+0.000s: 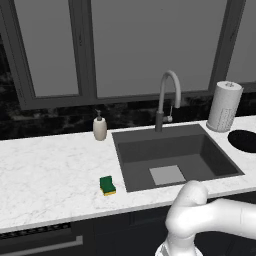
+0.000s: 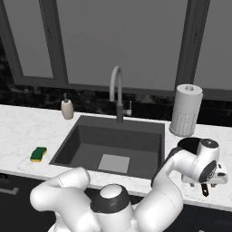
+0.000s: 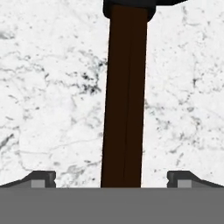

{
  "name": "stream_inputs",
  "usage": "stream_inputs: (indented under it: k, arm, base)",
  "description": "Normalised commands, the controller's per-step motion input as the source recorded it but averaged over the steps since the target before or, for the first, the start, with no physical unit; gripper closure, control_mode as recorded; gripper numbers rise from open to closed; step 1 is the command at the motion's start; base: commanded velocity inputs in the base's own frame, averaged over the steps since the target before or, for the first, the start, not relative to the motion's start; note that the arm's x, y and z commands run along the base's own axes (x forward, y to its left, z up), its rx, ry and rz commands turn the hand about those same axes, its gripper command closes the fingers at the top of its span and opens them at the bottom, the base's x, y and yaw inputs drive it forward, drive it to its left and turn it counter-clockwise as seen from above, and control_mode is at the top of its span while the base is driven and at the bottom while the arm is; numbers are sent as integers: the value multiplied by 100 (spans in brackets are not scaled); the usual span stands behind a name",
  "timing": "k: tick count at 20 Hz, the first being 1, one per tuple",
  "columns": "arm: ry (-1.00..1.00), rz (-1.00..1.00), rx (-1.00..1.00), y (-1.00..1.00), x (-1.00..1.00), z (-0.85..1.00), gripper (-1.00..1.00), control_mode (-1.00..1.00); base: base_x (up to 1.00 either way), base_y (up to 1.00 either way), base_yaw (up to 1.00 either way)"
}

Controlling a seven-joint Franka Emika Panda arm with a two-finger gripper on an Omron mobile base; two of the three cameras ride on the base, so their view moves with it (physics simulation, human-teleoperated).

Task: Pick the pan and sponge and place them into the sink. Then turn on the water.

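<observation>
The black pan lies on the counter right of the sink, partly behind my arm in the right base view. Its dark brown handle runs straight up between my two fingertips. My gripper is open, low over the handle with one finger on each side and a gap to both; it also shows at the counter's front right. The green and yellow sponge rests left of the sink near the front edge. The grey faucet stands behind the basin, with no stream of water.
A white paper-towel roll stands behind the pan at the back right. A beige soap dispenser sits at the sink's back left corner. Dark windows back the white marble counter.
</observation>
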Motion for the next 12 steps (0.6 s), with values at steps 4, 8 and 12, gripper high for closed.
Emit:
stream_inputs:
  k: [4, 8, 12]
  arm:
    - [8, 4, 0, -21, 23, -41, -100, -100]
    - [5, 3, 0, -14, 11, -41, 100, -100]
    - [4, 1, 0, -5, 0, -51, 100, -100]
  base:
    - [0, 0, 0]
    - [0, 0, 0]
    - [0, 0, 0]
